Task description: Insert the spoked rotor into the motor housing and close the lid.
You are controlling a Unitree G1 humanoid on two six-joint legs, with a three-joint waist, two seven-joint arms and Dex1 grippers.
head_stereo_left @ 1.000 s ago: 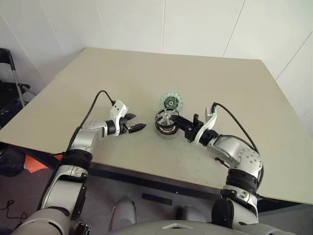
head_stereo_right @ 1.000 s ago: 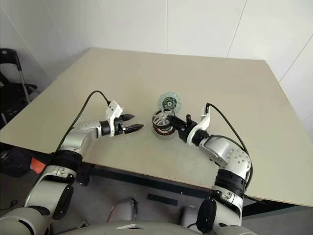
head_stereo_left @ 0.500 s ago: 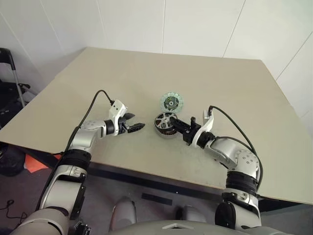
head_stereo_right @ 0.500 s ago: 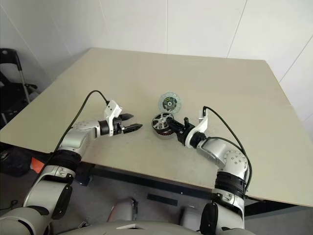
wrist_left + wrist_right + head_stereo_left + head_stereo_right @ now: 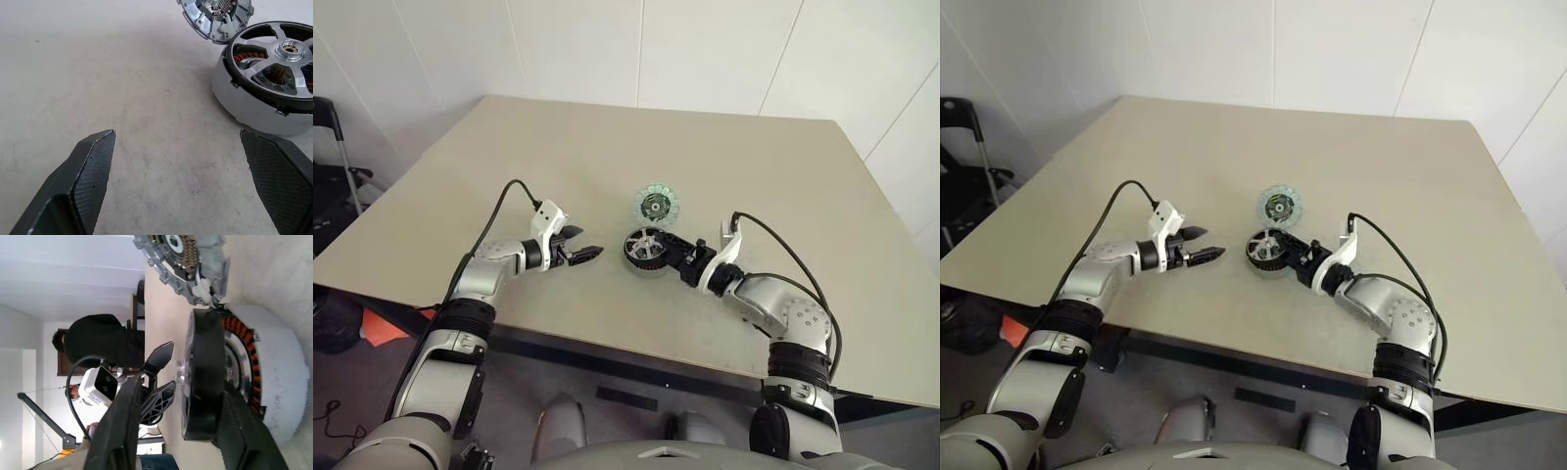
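Table [image 5: 509, 157]: big beige top, carrying everything; same framing as a second ago, so the camera has not moved.

Change since then: a second ago my right gripper [image 5: 677, 257] held the spoked rotor [image 5: 283, 51] tilted above the motor housing [image 5: 254, 105]. Now the rotor sits tilted on the housing's mouth, not yet seated, and my right arm has come lower and closer to it. The right jaws have parted: one finger stands each side of the rotor's black rim with a gap showing in the right wrist view, so they are loose around it, not clamped. Whether a finger still grazes the rim, I cannot tell.

My left gripper [image 5: 588, 254] is where it was, just left of the housing and apart from it, jaws wide with nothing between them.

Housing: pale round body near the table's middle, between my two grippers. Inside it, copper-red windings [image 5: 244, 55] show through the gaps between the rotor's silver spokes.

Lid [image 5: 656, 205]: round, toothed edge, resting on the table just beyond the housing, not yet on it. Its top edge is cut off in both wrist views.

A person in dark clothing [image 5: 100, 345] shows past the table's edge, partly hidden behind my left gripper
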